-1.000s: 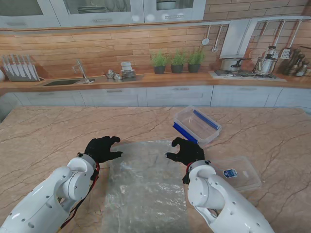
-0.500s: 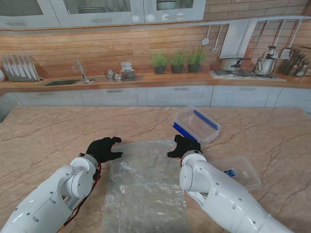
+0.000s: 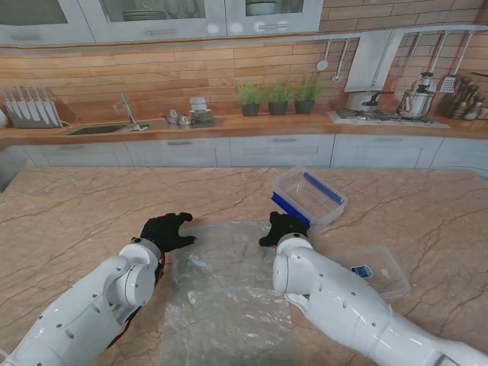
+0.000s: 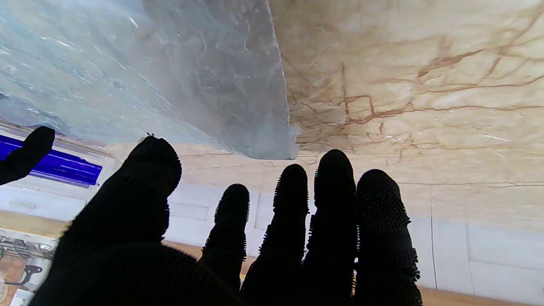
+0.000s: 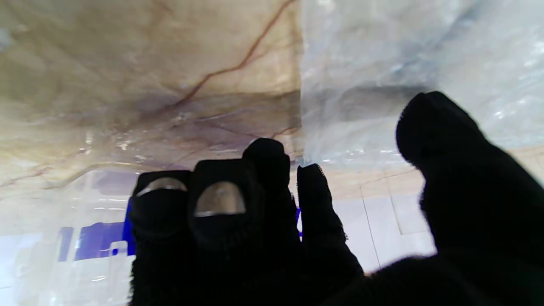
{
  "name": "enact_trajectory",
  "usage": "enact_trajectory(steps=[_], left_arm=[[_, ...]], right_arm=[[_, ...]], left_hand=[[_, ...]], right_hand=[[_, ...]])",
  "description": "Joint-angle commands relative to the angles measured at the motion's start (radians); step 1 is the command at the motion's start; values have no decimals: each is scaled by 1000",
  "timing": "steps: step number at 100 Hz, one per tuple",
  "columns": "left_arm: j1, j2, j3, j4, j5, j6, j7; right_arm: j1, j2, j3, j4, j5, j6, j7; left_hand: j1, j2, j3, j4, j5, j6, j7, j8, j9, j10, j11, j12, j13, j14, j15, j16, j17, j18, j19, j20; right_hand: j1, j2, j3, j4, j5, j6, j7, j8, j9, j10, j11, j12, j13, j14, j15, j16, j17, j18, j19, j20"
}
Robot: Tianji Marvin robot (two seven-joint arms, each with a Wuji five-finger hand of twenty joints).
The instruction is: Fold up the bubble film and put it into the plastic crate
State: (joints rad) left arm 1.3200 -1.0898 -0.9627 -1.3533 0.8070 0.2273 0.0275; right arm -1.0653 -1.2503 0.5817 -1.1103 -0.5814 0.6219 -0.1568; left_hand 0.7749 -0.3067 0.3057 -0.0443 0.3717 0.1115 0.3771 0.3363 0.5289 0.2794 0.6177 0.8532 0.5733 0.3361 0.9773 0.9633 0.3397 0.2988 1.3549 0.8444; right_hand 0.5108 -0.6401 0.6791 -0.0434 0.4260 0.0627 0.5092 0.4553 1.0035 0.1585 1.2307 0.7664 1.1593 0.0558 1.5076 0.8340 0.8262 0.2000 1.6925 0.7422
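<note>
Looking down from the stand: the bubble film (image 3: 229, 293) lies flat and unfolded on the marble table (image 3: 69, 213), its long axis running from near me to farther away. The left hand (image 3: 166, 231) sits at the film's far left corner and the right hand (image 3: 280, 227) at its far right corner, both black-gloved and grasping nothing, the left's fingers parted, the right's loosely curled. The plastic crate (image 3: 311, 196) — clear, with blue side bars — stands tilted just beyond the right hand. A clear lid (image 3: 374, 271) rests to the right of the film, apart from it, carrying a small blue sticker (image 3: 361, 271) whose writing is too small to read. Bare marble extends widely to the left of the film and beyond its far edge.

Left wrist view: the left hand's fingers (image 4: 293, 199) are extended and parted, empty, hovering just off the film's corner (image 4: 280, 146). The film's straight side edge is crisp against bare marble beside it. A blue bar of the crate (image 4: 63, 168) shows past the thumb.

Right wrist view: the right hand's fingers (image 5: 221, 204) are loosely curled with the thumb (image 5: 442, 140) held apart, gripping nothing. The film's edge (image 5: 302, 93) meets bare marble, its corner near the fingertips — contact cannot be told. The crate's clear wall with blue patches (image 5: 91, 248) is blurred beyond; no lettering is legible.
</note>
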Motion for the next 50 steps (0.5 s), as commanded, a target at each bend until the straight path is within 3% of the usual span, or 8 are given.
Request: enact_trajectory(steps=[1,31,35,40,50], left_arm=[[1,-8,1,2,-1,3,-6],[6,-7,-1,4,4,-1,-5],[7,-7,-1,5,4,0,-3],[7,-7,0,6,3,2,-1],[7,-7,4,6,6,6,-4]], right_arm=[[10,-13,-10,9,0,-12,9],[41,-41,-66,98,-6,-42,-31],[42,-46,-68,110,-3,-45,-39],[43,-52,-70,123,2,-51,-50],[40,-56,-73,133,1,-58,-66]], left_hand=[[-26,-24,22,4,-33,-24,29,-16,-4,-7,19,11,4,-11,17,16,-1,-6,47,21],[-29,-36,49,3,-27,-21,36,-18,-10,-7,12,2,1,-12,8,10,-1,-5,42,18],[-30,-38,54,3,-27,-22,37,-18,-10,-8,12,1,1,-12,7,9,-2,-5,42,18],[-32,-40,58,3,-27,-21,38,-18,-14,-8,11,-1,-1,-12,6,9,-5,-6,40,17],[-36,-41,66,2,-29,-20,38,-19,-21,-8,6,-5,-7,-13,2,6,-11,-6,36,14]], right_hand=[[21,-63,21,23,23,-17,42,-10,26,72,80,12,69,-86,65,-11,42,-62,140,-24],[80,-123,177,9,314,-114,192,51,114,49,86,12,145,-105,70,-21,121,-60,155,-57],[99,-147,202,-35,334,-127,252,-6,131,48,85,13,156,-105,71,-22,133,-58,158,-64],[125,-169,213,-61,349,-140,327,-64,153,52,84,9,158,-106,82,-10,150,-55,163,-67],[154,-196,211,-81,379,-137,398,-84,192,52,84,3,157,-115,108,10,181,-54,169,-69]])
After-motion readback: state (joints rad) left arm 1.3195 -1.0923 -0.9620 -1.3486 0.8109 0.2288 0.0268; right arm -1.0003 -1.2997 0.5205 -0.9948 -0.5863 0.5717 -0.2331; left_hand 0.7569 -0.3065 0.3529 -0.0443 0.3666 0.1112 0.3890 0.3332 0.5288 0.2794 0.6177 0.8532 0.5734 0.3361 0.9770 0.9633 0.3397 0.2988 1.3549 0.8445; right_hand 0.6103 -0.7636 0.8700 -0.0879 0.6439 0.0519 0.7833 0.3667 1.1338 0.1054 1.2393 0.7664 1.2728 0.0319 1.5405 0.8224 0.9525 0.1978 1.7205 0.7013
